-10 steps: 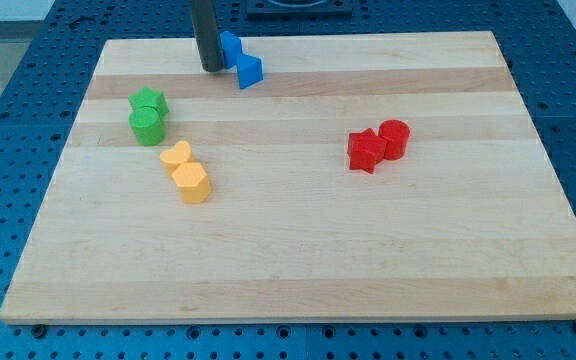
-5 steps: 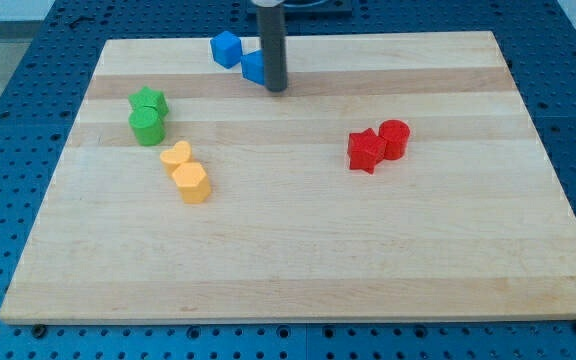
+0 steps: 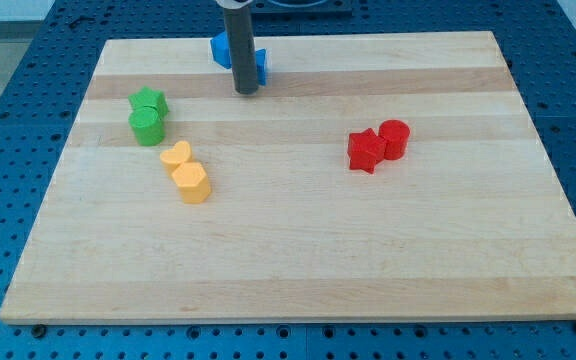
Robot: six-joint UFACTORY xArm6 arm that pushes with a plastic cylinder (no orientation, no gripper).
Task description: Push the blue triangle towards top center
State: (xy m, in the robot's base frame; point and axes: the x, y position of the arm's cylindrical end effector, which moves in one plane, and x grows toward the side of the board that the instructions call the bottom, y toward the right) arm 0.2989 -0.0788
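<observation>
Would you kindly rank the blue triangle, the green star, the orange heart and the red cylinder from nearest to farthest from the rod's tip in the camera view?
Measured from my tip:
1. Blue triangle, right beside the rod at the view's top, partly hidden by it.
2. Green star, to the view's left.
3. Orange heart, lower left.
4. Red cylinder, far to the view's right.

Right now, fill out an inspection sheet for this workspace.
Surface: wooden board, flat.
Job's things: blue triangle near the view's top, mostly hidden behind the rod; a second blue block to its left.
Clutter: green blocks, yellow blocks, red blocks, each a touching pair.
Grippers: none; my tip sits just below and between the two blue blocks.
Cables: nothing seen.
Surroundings: blue perforated table.
</observation>
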